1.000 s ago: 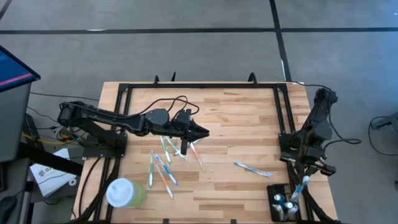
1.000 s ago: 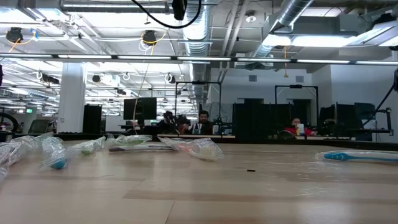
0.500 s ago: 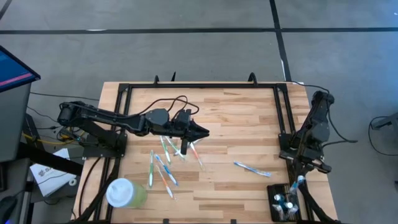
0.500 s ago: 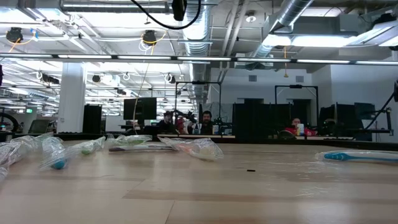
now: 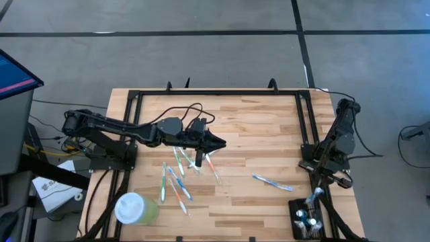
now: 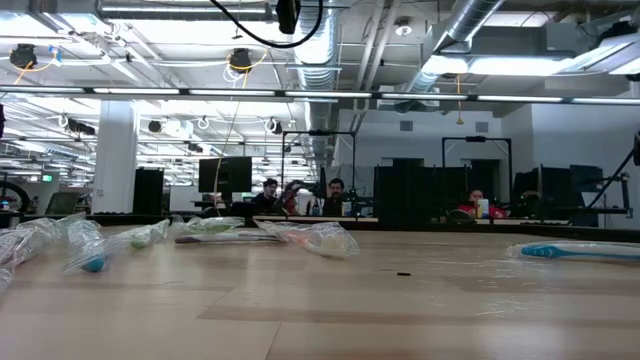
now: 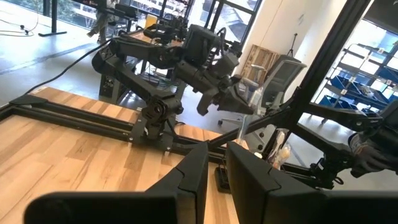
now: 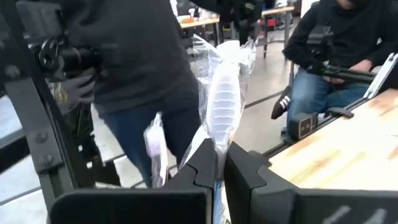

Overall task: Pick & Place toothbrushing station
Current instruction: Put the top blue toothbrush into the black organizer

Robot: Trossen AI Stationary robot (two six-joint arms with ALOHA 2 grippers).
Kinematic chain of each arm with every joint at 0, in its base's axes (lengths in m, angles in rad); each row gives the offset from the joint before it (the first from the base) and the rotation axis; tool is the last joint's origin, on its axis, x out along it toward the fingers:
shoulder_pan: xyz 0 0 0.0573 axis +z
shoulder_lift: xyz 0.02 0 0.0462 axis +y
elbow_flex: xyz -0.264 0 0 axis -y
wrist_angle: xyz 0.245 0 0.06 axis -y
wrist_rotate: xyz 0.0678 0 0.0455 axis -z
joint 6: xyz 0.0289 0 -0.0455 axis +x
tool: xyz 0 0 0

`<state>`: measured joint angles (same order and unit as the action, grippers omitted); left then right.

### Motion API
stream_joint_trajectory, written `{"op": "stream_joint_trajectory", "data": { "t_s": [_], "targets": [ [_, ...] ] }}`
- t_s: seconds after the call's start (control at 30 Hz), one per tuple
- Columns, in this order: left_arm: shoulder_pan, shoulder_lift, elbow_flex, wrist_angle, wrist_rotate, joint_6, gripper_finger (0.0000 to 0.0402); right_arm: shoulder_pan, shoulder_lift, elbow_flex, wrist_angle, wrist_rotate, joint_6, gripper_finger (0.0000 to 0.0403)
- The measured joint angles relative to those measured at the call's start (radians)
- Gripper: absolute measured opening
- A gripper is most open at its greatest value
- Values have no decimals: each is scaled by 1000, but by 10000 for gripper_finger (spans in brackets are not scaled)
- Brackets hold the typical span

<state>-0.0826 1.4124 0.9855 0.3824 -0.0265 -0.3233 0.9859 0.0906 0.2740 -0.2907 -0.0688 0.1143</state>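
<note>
The toothbrushing station (image 5: pixel 307 219), a small black holder, is seen at the lower right of the high view, at the table's near right corner, with a few wrapped brushes already standing in it. Directly above it the right gripper (image 5: pixel 316 195) is held, its jaws clamped on a wrapped toothbrush (image 8: pixel 222 99), whose clear wrapper rises between the two dark fingers in the right wrist view. The black frame rail (image 5: pixel 307 134) along the table's right side runs just beside this arm.

The left gripper (image 5: pixel 218 142) is placed over the middle of the table (image 5: pixel 262 128), its jaws drawn nearly together, with nothing seen between them in the left wrist view. Just below it in the high view a scatter of wrapped toothbrushes (image 5: pixel 176 176) lies on the wood, and a single blue toothbrush (image 5: pixel 272 182) lies apart, between the scatter and the station. A pale green cup (image 5: pixel 136 208) with a white lid stands at the lower left corner.

In the right wrist view, people (image 8: pixel 137 81) are seen beyond the table's edge.
</note>
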Motion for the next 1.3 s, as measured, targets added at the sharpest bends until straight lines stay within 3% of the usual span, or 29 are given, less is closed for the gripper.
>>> {"op": "stream_joint_trajectory", "data": {
  "t_s": [0.57, 1.3],
  "targets": [
    [0, 0, 0, 0, 0, 0, 53, 2, 0, -99, 107, -6, 36, 6],
    [0, 0, 0, 0, 0, 0, 53, 7, 0, -105, 155, 18, 43, 4]
  ]
}}
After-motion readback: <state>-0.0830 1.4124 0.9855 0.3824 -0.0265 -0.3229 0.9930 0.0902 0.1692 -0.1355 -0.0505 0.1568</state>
